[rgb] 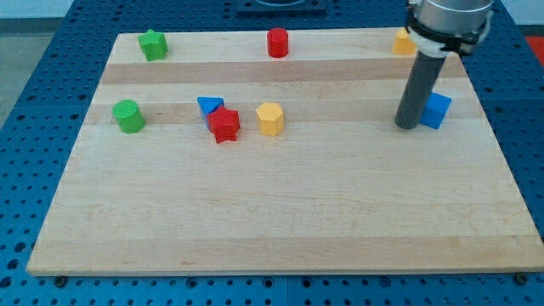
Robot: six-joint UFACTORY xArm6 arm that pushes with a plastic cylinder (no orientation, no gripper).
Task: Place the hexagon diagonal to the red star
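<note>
A yellow hexagon [269, 118] lies near the board's middle, just right of the red star [224, 125]. A blue triangle [208, 106] touches the red star's upper left. My tip [407, 126] rests on the board far to the right of the hexagon, right beside the left face of a blue cube [437, 110].
A green star [153, 44] sits at the top left, a green cylinder [128, 116] at the left, a red cylinder [278, 42] at the top middle. A yellow block [403, 41] at the top right is partly hidden by the arm. The wooden board [280, 221] lies on a blue perforated table.
</note>
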